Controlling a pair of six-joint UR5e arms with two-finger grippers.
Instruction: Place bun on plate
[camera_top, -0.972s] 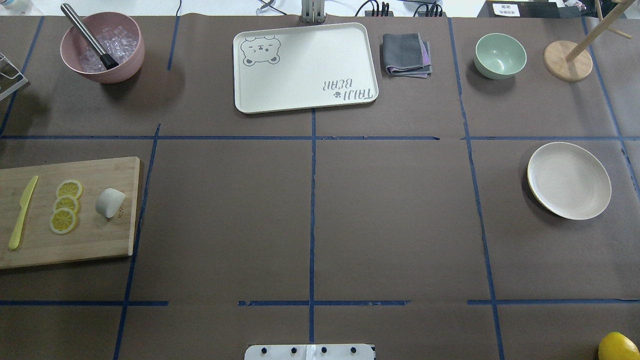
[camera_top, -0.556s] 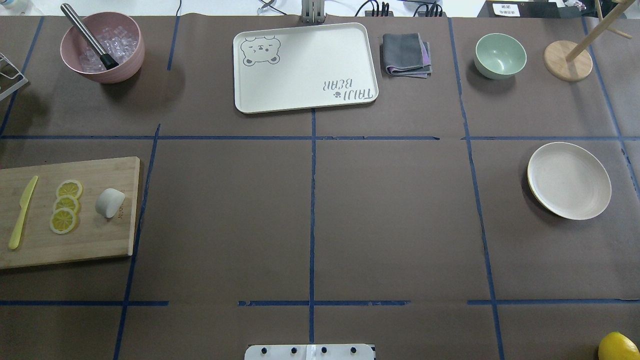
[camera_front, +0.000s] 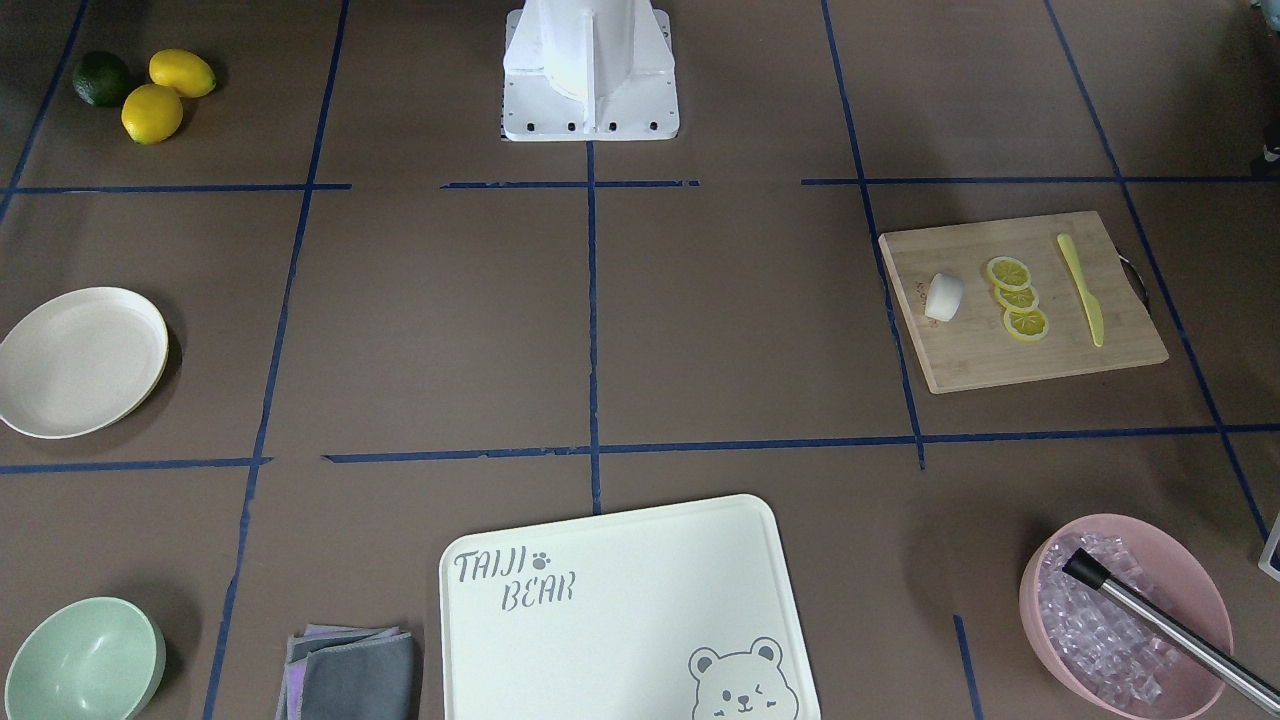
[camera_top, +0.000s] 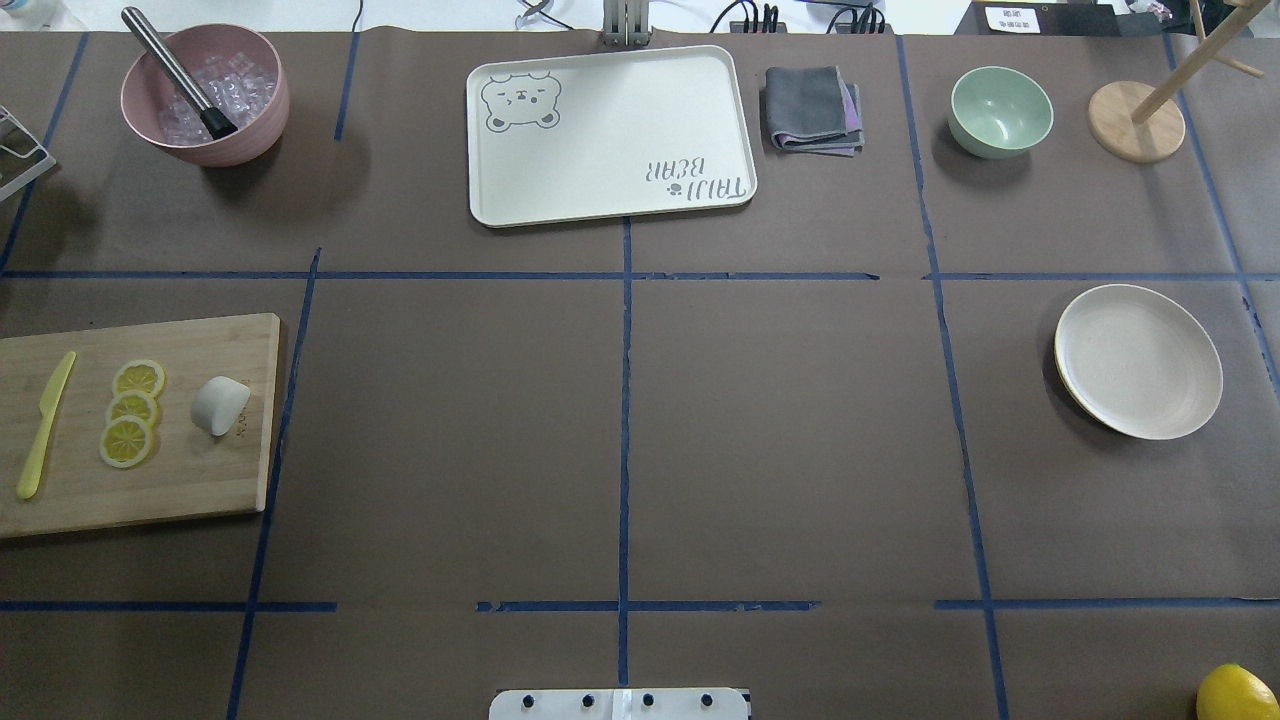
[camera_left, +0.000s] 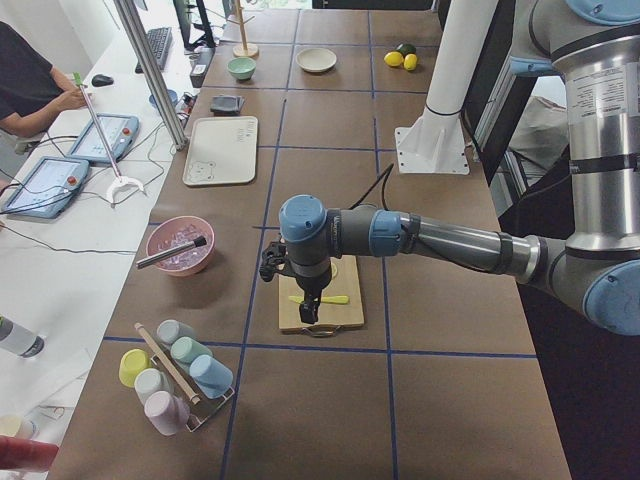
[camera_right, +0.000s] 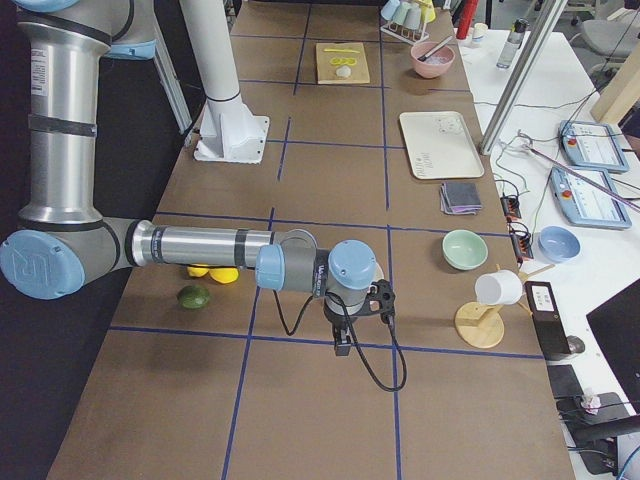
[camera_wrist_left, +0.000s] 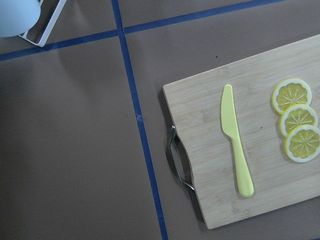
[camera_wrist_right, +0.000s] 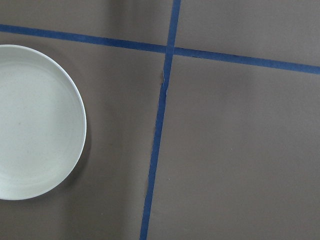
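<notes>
The small, smooth, white rounded bun (camera_top: 220, 405) lay on the rectangular bamboo cutting board (camera_top: 200, 480) at the lower left of the overhead view, near the board's right edge. Three yellow lemon slices (camera_top: 132, 410) lay in a row just beside the bun on its left. A pale yellow plastic knife (camera_top: 45, 425) lay further left on the same board.

The round, shallow, cream-white plate (camera_top: 1138, 361) sat on the brown table covering (camera_top: 780, 430) at the right middle of the overhead view, well apart from the bun.

The left gripper (camera_left: 308, 315) appeared only in the exterior left view, at the frame's centre, pointing down above the cutting board. Whether it was released or clenched could not be told.

The right gripper (camera_right: 342, 345) appeared only in the exterior right view, at the lower centre, pointing down over the table. Its state likewise could not be told. The right wrist view showed the plate at the left edge of its frame.
</notes>
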